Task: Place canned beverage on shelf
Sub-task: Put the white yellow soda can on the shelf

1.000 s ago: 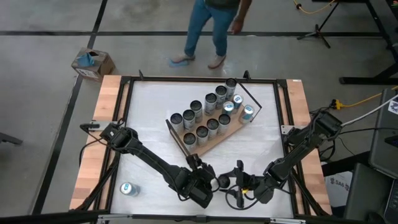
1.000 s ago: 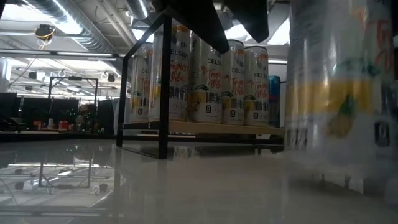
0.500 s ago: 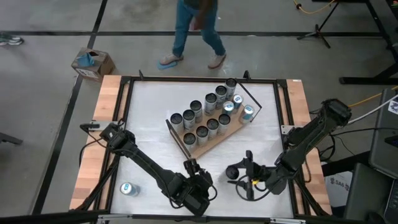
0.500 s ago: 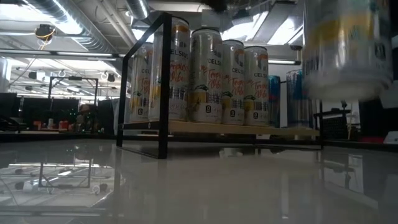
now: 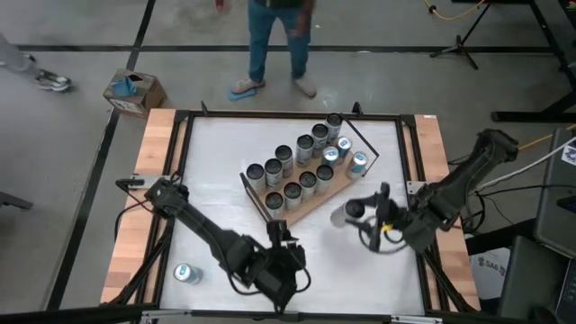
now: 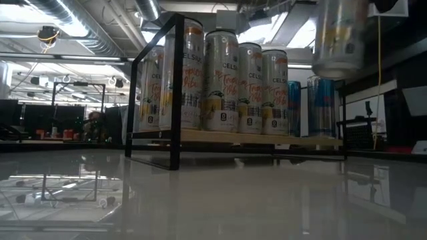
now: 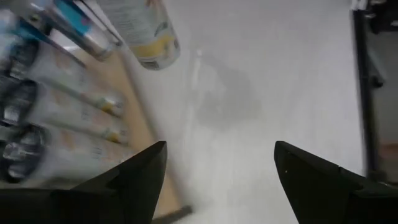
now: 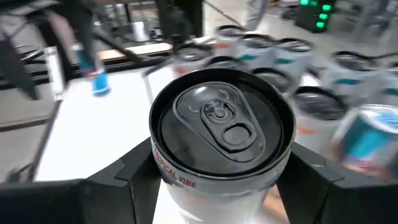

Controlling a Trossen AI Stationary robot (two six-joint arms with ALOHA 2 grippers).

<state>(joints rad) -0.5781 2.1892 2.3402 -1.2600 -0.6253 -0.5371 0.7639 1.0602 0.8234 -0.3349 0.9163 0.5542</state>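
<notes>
The shelf [image 5: 308,207], a light-brown board with a thin dark frame, lies slantwise mid-table and carries two rows of upright cans [image 5: 297,171]; it also shows in the low view [image 6: 267,138]. My right gripper [image 5: 363,215] is shut on a pale can [image 5: 353,211] in the air off the shelf's near right end, high in the low view [image 6: 339,37]. My left gripper [image 5: 290,261] is open and empty near the table's near edge, its fingers wide apart in the left wrist view [image 7: 221,168]. My right gripper pinches the can between its two fingers, one on each opposite side of the wall [image 8: 163,177] just below the top rim. The fingers [image 8: 127,183] come roughly level from the table's right side. The can stands upright, pull-tab top up, lifted clear of the table.
Another can [image 5: 184,273] stands upright on the table at the near left. Blue cans [image 5: 346,153] stand at the shelf's far right end. A person [image 5: 274,45] walks beyond the far edge, near a cardboard box [image 5: 135,90]. Bare tabletop [image 5: 351,270] lies between shelf and near edge.
My right gripper has carried the can up off the table near the near edge and toward the far right, to the shelf's near right end; the can stays upright. My left gripper has risen higher above the table.
</notes>
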